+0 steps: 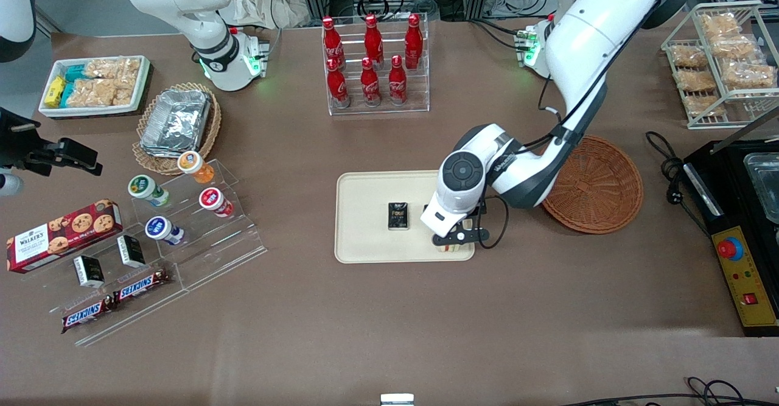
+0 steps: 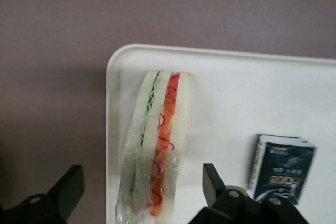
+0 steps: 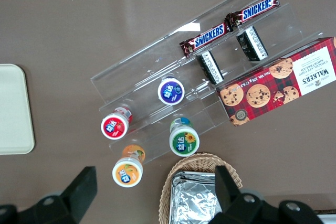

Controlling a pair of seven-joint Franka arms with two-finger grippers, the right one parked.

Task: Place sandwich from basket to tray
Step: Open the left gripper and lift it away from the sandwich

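The sandwich, a plastic-wrapped wedge of white bread with green and orange-red layers, stands on edge on the cream tray, close to a rounded corner. My left gripper is open and is above it, with the black fingers well clear of the bread. In the front view the gripper hangs over the tray corner nearest the camera, toward the working arm's end, and only a sliver of sandwich shows beneath it. The round reddish-brown basket beside the tray holds nothing.
A small black packet lies on the tray beside the gripper. A rack of red cola bottles stands farther from the camera. An acrylic stand with cups and snack bars lies toward the parked arm's end. A black appliance flanks the basket.
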